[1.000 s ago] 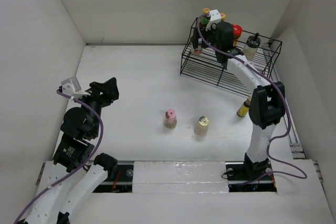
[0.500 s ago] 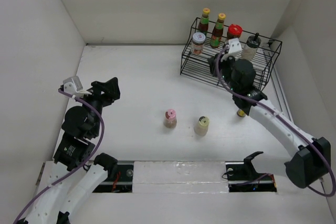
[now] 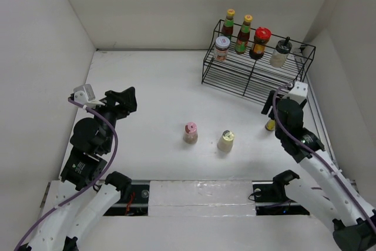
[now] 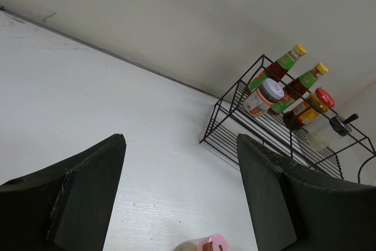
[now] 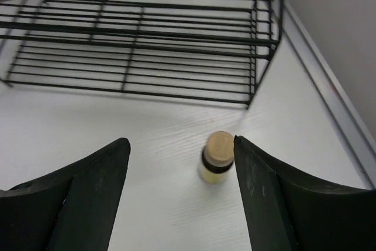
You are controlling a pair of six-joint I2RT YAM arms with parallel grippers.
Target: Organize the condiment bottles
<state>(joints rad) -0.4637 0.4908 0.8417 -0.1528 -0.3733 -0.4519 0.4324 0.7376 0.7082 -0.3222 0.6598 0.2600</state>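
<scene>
Right wrist view shows your right gripper (image 5: pixel 179 143) spread wide with nothing in it, and the small yellow-brown bottle (image 5: pixel 215 157) upright on the table (image 5: pixel 117 123) just ahead, nearer the right-hand finger than the left. Shift right to centre it, come down low and close on the body below the cap. Just beyond stands the black wire rack (image 5: pixel 176 37); lift clear of its near right corner post.

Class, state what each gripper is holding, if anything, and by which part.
Nothing is held. The left gripper stands open and empty; the right gripper is open too, the small yellow-brown bottle standing free on the table.
</scene>
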